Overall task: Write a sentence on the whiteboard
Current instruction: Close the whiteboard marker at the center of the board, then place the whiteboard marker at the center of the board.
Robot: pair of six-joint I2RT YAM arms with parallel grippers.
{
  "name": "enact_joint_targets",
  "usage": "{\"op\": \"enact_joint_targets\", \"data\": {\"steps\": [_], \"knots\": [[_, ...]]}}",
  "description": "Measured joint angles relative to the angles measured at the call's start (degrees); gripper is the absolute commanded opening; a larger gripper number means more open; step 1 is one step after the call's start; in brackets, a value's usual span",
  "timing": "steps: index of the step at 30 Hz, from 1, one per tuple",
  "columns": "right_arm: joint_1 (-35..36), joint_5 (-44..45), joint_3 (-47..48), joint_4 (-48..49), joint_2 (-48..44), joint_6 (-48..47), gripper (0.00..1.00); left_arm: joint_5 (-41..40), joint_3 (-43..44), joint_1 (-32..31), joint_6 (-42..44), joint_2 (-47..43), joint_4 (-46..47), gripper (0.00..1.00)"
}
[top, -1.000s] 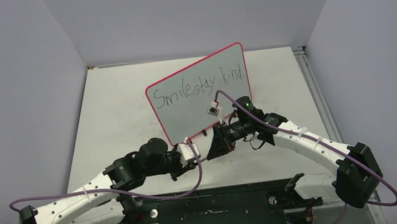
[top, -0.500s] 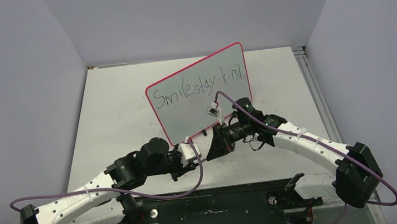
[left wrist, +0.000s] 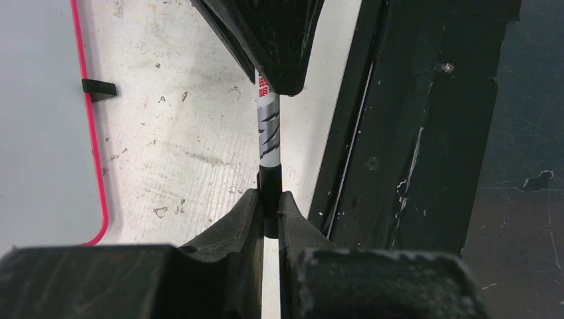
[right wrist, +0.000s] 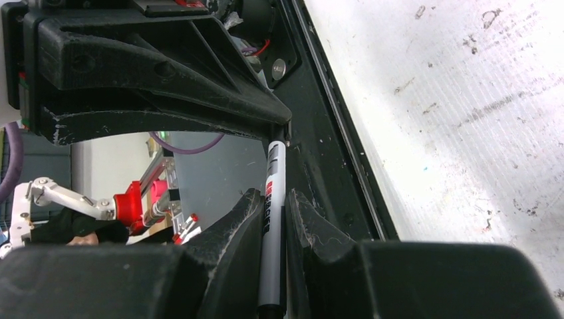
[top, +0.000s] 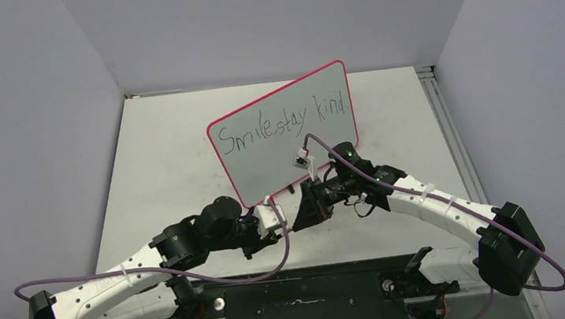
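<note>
Top external view, and the whiteboard (top: 264,169) sits at mid-table, turned askew, with "Smile stay kind." across its far part. By my read, the sentence is done. Both arms meet just off its near edge, sharing 1 marker (left wrist: 269,133) held clear of the board.

Left wrist view: the left gripper (left wrist: 269,206) is pinched tight on the marker's black end. Right wrist view: the right gripper (right wrist: 274,206) is clamped on the grey printed barrel.

Why 2 grips on 1 pen? Most likely one hand steadies the barrel while the other seats or pulls the cap along the pen's axis. Whether that black end is a cap, I can't tell.
</note>
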Motion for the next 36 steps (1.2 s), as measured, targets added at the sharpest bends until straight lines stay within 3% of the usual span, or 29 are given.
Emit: {"op": "enact_joint_targets", "data": {"steps": [6, 12, 20, 28, 33, 36], "knots": [[1.4, 4.48, 2.27, -4.13, 0.0, -2.73, 0.05, -1.88, 0.33, 0.09, 0.31, 0.9, 3.32, 0.65], [-3.74, 13.05, 2.82, -7.21, -0.07, -4.5, 0.08, -3.39, 0.94, 5.44, -2.45, -2.29, 8.55, 0.86], [-6.58, 23.34, -1.64, -7.19, 1.14, -4.92, 0.12, -2.16, 0.94, 22.82, -8.33, -4.72, 8.57, 0.92], [-6.62, 30.12, -6.01, -3.61, 6.51, -4.37, 0.23, -2.89, 0.94, 42.58, -14.25, -8.55, 8.94, 0.97], [-6.64, 36.28, -7.21, -1.66, 8.55, -4.02, 0.42, -6.56, 0.94, 52.39, -17.94, -10.27, 8.98, 0.96], [-6.64, 40.44, -8.04, -1.55, 8.96, -3.23, 0.6, -11.15, 0.94, 54.97, -19.56, -9.68, 8.41, 0.96]]}}
